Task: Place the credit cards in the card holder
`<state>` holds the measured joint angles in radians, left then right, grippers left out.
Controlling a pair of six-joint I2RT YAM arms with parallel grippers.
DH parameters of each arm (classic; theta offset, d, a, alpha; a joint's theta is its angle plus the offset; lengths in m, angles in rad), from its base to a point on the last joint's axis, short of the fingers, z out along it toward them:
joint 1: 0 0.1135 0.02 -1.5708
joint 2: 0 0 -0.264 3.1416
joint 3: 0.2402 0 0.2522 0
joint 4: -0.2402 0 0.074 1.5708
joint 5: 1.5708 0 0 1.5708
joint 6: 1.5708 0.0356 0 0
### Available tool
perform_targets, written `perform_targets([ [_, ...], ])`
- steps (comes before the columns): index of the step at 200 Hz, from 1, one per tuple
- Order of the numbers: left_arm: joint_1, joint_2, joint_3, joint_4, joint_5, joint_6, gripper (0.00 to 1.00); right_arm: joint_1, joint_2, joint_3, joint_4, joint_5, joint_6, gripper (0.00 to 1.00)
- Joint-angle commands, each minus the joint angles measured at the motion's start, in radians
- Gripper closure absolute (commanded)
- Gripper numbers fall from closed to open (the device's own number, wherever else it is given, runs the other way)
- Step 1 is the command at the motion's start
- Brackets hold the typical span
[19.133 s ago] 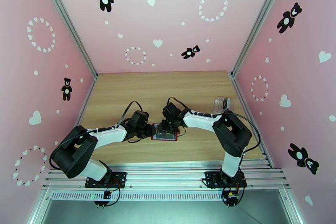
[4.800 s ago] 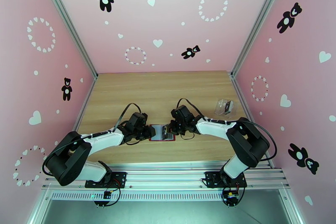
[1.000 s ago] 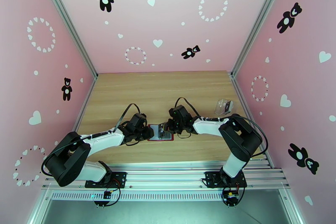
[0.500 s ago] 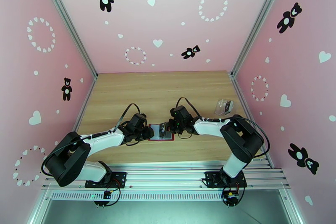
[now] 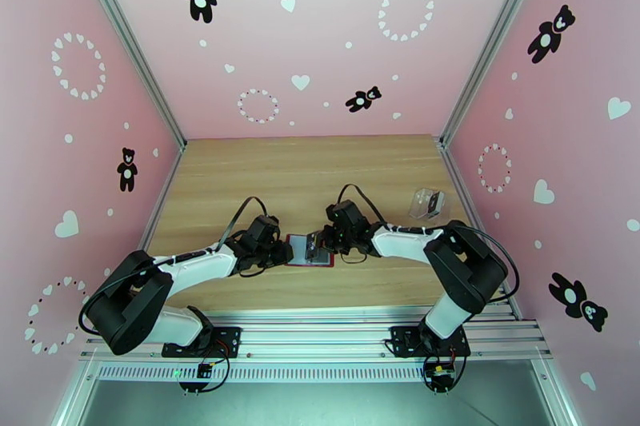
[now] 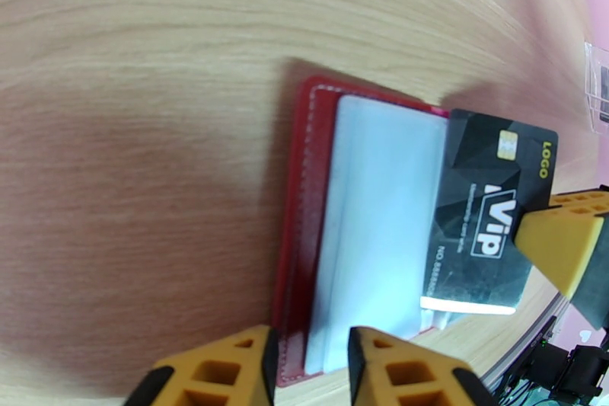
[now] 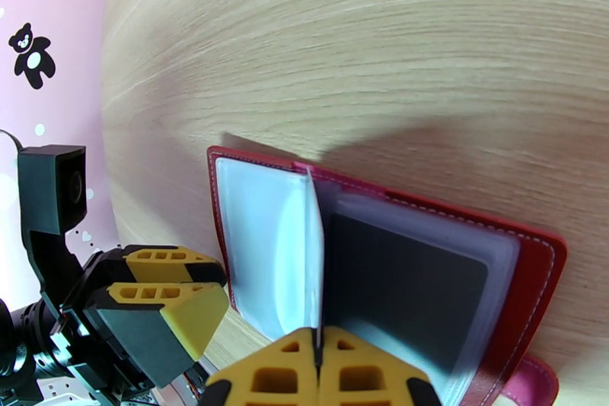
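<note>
**Holder** (image 5: 308, 252): red folding case, lying open on the bench (image 5: 320, 172) near the front edge, midway between the two arms. Pale grey-white sleeves inside; white stitching along the red cover (image 6: 293, 209). A small red snap tab (image 7: 533, 388) sticks out at one corner.

**Card** (image 6: 487, 209): black, marked "ViP" and "LOGO", with a gold chip. It sits over the holder's right half, its left edge against the pale sleeves. I cannot tell whether that edge is already inside a sleeve.

**Second card** (image 7: 403, 286): a dark rectangle lying flat inside a clear sleeve on the holder's right leaf.

**Right claw** (image 7: 317, 339): jaws pressed together on the black card, gripping its right edge. One yellow finger (image 6: 563, 247) shows at that edge in the left wrist view. In the top view this claw (image 5: 320, 242) stands at the holder's right side.

**Left claw** (image 6: 308, 366): jaws narrow, with the holder's left edge, red cover and pale sleeves, between the yellow fingers. In the top view it (image 5: 282, 253) meets the holder from the left.

**Bench**: light wood grain, bare around the holder.

**Clear box** (image 5: 426, 202): transparent plastic, at the right side of the bench, well apart from the holder. It has something dark inside, too small to make out.

**Walls** (image 5: 320, 36): pink, printed with black bears and white hearts, on three sides of the bench.
</note>
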<state>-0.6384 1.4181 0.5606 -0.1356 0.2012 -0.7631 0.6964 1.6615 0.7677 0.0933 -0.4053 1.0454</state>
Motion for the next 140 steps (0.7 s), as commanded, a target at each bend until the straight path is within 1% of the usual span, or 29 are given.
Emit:
perform_targets([
  [1, -0.010, 0.010, 0.014, -0.013, -0.006, 0.013, 0.69, -0.003, -0.030, -0.017, -0.037, 0.014, 0.024, 1.00],
  [48, -0.012, -0.003, 0.018, -0.014, 0.003, 0.013, 0.69, -0.002, -0.076, -0.021, -0.005, -0.030, 0.051, 1.00],
  [77, -0.014, -0.032, 0.052, -0.041, 0.002, 0.024, 0.69, -0.004, -0.116, -0.010, -0.065, 0.010, 0.017, 1.00],
  [106, -0.017, -0.041, 0.076, -0.048, 0.009, 0.033, 0.68, -0.004, -0.106, -0.009, -0.074, 0.019, 0.007, 1.00],
  [140, -0.025, 0.001, 0.085, -0.035, 0.014, 0.033, 0.68, -0.006, -0.072, -0.010, -0.067, 0.022, 0.005, 1.00],
])
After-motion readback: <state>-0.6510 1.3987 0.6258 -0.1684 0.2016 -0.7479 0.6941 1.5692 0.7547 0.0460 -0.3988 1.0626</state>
